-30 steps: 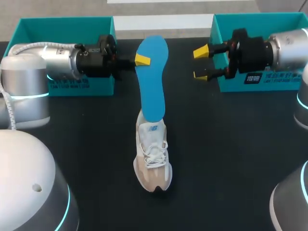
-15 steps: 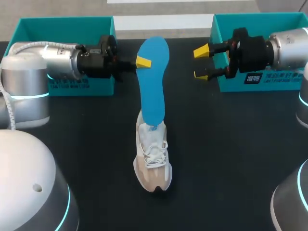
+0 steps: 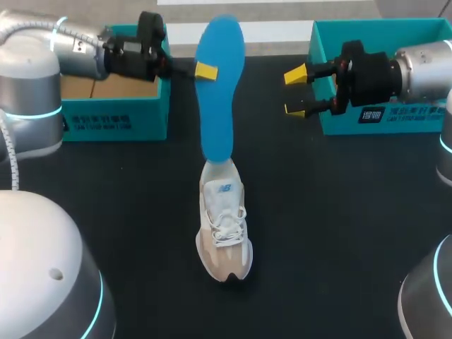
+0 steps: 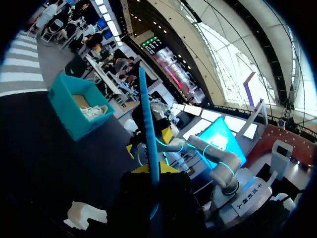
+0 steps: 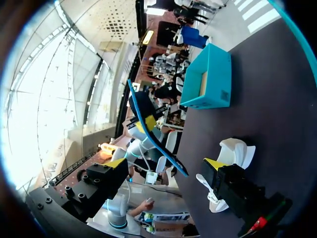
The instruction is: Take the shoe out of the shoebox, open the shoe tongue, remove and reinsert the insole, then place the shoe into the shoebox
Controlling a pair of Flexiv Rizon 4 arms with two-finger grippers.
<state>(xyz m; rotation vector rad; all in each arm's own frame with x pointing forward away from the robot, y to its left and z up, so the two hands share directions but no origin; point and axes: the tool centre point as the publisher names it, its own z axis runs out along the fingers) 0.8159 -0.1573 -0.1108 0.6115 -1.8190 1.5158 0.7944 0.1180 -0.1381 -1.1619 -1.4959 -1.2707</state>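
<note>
Left claw (image 3: 205,70): clamped on blue insole (image 3: 217,92), arm level above left shoebox (image 3: 113,120)
Right claw (image 3: 296,92): fingers spread, empty
Insole: long axis front-to-back, near tip at shoe (image 3: 224,226) opening

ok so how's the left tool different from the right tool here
The left tool is shut on the blue insole and holds it at a slant; the right tool is open and holds nothing. In the head view only one yellow tip of the left tool shows, since the insole hides the other, while both tips of the right tool show. Both tools have yellow tips and point inward, toward each other.
</note>
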